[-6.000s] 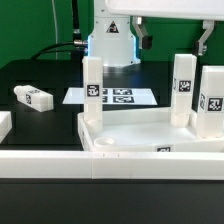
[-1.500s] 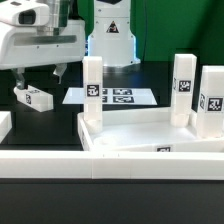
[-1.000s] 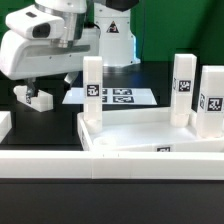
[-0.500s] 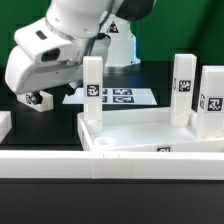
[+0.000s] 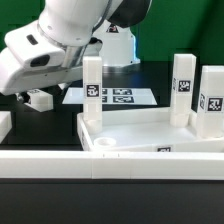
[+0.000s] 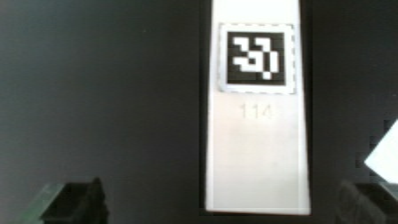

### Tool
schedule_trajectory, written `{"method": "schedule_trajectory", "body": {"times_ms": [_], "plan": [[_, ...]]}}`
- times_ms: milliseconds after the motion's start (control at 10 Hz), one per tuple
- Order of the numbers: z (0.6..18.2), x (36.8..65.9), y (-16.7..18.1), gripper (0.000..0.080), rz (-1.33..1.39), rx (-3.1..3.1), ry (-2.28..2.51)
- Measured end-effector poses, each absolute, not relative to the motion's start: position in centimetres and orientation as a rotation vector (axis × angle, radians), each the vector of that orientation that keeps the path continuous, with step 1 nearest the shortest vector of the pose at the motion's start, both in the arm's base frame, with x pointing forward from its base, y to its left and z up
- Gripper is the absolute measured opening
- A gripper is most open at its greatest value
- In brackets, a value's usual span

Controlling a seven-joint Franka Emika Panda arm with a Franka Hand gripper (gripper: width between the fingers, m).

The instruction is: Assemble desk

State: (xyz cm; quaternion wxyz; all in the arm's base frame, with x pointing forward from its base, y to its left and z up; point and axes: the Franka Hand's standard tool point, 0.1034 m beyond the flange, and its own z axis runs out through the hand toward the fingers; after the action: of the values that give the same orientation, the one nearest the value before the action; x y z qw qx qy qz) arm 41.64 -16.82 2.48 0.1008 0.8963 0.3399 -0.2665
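Note:
The desk's white rimmed tabletop [image 5: 150, 137] lies upside down with three tagged legs standing in its corner sockets [image 5: 92, 90] [image 5: 183, 88] [image 5: 211, 103]. A loose leg [image 5: 41, 99] lies flat on the black table at the exterior view's left. My gripper [image 5: 27, 98] hangs low over it, largely hidden by the arm. In the wrist view the leg [image 6: 258, 120] and its tag [image 6: 256, 55] fill the middle. The gripper [image 6: 222, 203] is open, with dark fingers [image 6: 71, 200] on either side of the leg's near end, not touching it.
The marker board [image 5: 115, 96] lies behind the tabletop, close to the loose leg. A long white rail [image 5: 110, 165] runs across the front. A white block [image 5: 4, 123] sits at the exterior view's left edge. The arm's white body [image 5: 60, 45] looms over the left half.
The arm has swung down and toward the exterior view's left until the gripper straddles the lying leg. The jaws stayed open. No part has moved.

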Motion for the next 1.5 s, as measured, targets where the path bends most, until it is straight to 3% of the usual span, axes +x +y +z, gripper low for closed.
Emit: {"method": "schedule_trajectory", "body": {"times_ms": [500,700,1200,1300,1500], "plan": [[2.4,41.2,-18.9,0.0648,-0.785,2.648,0.881],[2.8,41.0,-18.9,0.0648,-0.866,2.637,0.834],[1.7,39.9,-19.8,0.0648,-1.264,2.45,0.734],[2.3,39.5,-20.1,0.0648,-1.358,2.406,0.702],[2.2,39.7,-20.1,0.0648,-1.348,2.411,0.701]]}}
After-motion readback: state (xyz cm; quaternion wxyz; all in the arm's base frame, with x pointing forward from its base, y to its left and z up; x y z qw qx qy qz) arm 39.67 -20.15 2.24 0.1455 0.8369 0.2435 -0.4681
